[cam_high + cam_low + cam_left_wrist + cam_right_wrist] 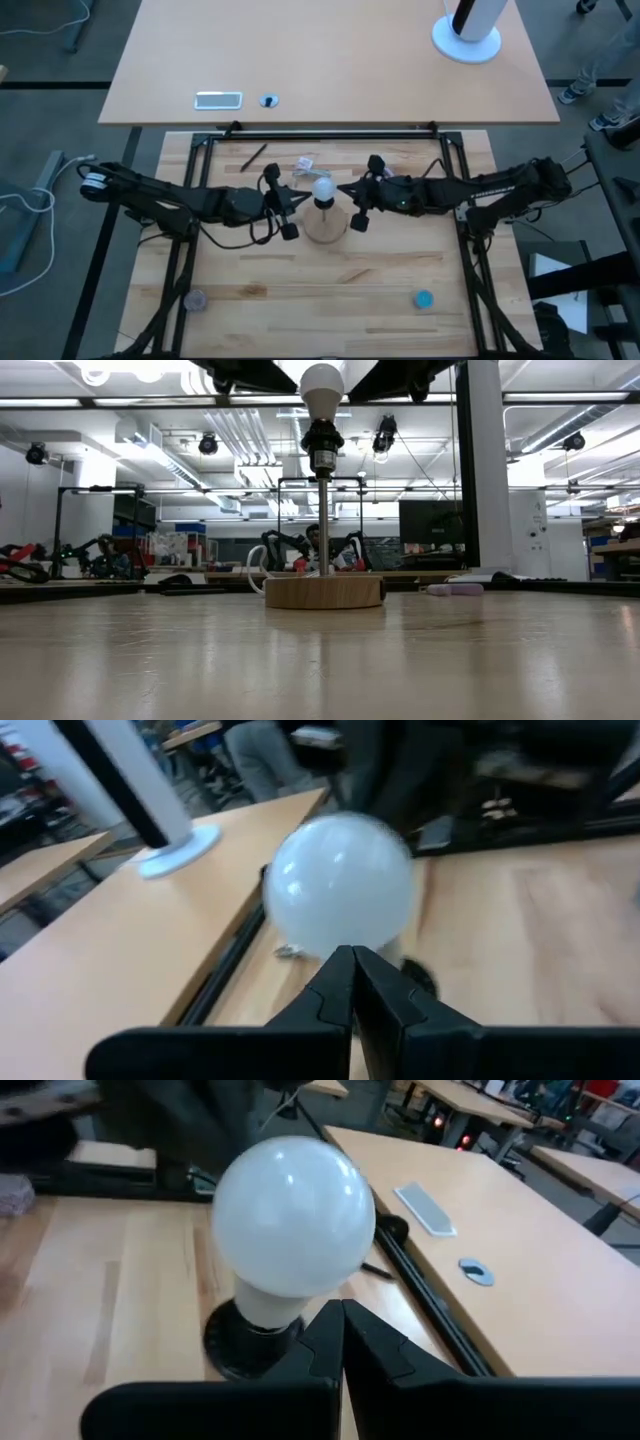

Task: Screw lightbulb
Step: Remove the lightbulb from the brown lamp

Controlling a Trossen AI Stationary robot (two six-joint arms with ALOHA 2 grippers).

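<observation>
The white frosted lightbulb (323, 189) stands upright with its base in the black socket (323, 444). The socket tops a thin stem rising from the round wooden disc (325, 226), which rests flat on the table. The bulb also shows in the low view (322, 388), the left wrist view (340, 888) and the right wrist view (293, 1215). My left gripper (301, 198) is shut just left of the bulb, and its fingertips (351, 958) point at the bulb. My right gripper (345, 190) is shut just right of the bulb, level with its neck (341, 1312). Small gaps show on both sides.
A crumpled clear wrapper (305, 163) and a dark stick (253, 157) lie behind the lamp. A grey cap (194, 299) and a blue cap (424, 298) lie near the front edge. The far table holds a flat white device (218, 99) and a white stand (466, 40).
</observation>
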